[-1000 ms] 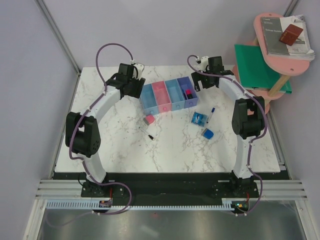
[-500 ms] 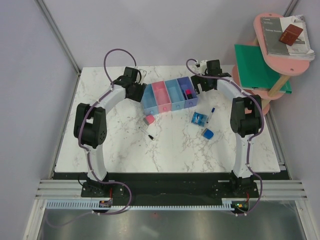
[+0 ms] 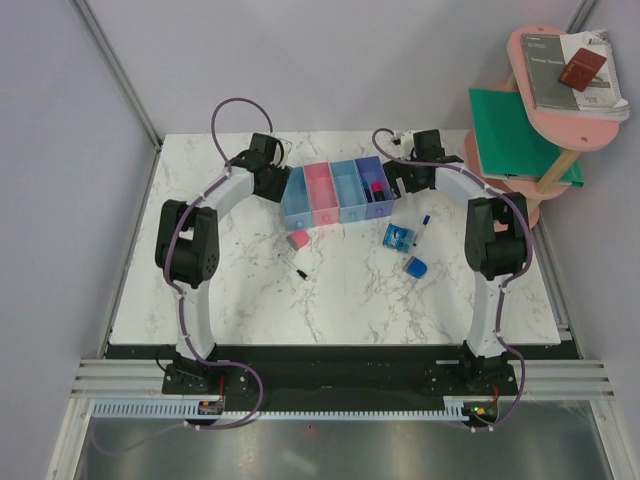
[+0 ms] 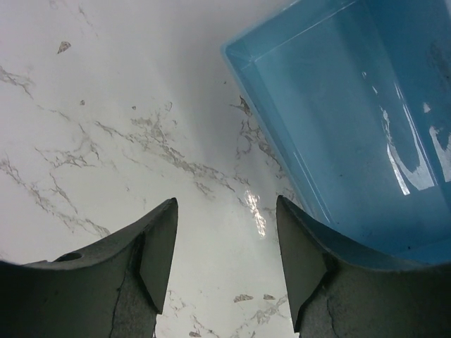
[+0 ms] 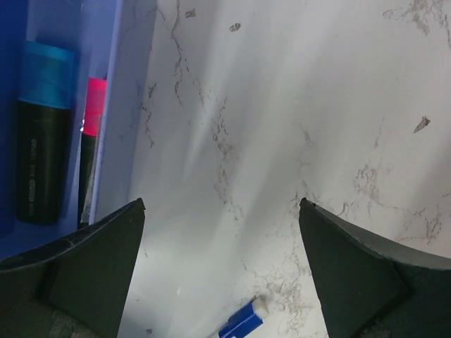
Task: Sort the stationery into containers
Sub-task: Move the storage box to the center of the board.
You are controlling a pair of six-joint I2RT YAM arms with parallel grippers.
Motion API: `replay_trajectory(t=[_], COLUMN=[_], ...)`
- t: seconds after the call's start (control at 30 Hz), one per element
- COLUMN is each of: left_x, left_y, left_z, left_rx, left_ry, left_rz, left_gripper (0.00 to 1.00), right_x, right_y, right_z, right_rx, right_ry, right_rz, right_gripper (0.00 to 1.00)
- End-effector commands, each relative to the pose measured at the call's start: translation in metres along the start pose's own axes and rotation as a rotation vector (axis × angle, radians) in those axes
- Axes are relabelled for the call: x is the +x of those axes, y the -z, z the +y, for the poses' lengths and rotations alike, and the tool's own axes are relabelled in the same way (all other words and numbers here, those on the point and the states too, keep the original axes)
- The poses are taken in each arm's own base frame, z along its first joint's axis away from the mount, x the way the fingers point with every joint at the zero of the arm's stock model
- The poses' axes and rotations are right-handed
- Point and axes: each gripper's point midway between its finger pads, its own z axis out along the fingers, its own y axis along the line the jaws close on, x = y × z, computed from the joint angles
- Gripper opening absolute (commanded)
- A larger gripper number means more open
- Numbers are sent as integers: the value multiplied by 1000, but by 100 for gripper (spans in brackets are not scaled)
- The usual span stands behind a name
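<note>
Your left end effector [image 4: 225, 211]: spread open, empty, over worktop [image 4: 106, 105], just beside light-blue bin [image 4: 352, 105]. Your right end effector [image 5: 222, 204]: wide open, empty, beside purple bin [image 5: 123, 70] holding two markers [image 5: 44, 134]. Both arms arched toward bins. Eraser [image 3: 297, 240], pen [image 3: 299, 270], blocks [image 3: 398, 237] loose on worktop.

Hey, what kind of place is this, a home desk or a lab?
Probably a robot test cell, not a home: a left arm and right arm mounted at a marble-patterned table, plain walls around it, and a row of bins set out for sorting.
</note>
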Motion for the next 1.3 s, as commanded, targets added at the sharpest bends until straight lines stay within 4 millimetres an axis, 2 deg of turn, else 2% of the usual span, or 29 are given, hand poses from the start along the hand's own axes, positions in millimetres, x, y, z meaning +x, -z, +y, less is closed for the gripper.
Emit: replay_trajectory(t=[0.0, 0.2, 0.33, 0.77, 0.87, 1.07, 1.27], left_x=[-24, -27, -31, -39, -43, -38, -34], left_y=[-5, -8, -10, -19, -20, -21, -22], left_z=[-15, -27, -35, -65, -72, -69, -71], left_rx=[47, 75, 91, 147, 149, 137, 150], left_ry=[-21, -30, -40, -73, -87, -99, -93], left_rz=[-62, -67, -73, -82, -90, -79, -70], left_gripper=[65, 65, 65, 65, 65, 65, 65], right_x=[-7, -2, 10, 19, 20, 22, 11], right_y=[22, 33, 35, 36, 36, 32, 23], right_z=[16, 30, 40, 42, 41, 23, 10], right_rx=[-25, -45, -56, -47, -41, 51, 120], right_ry=[26, 36, 47, 53, 58, 80, 67], right_rz=[-23, -21, -2, 3, 7, 17, 3], right_gripper=[98, 98, 98, 98, 98, 98, 98])
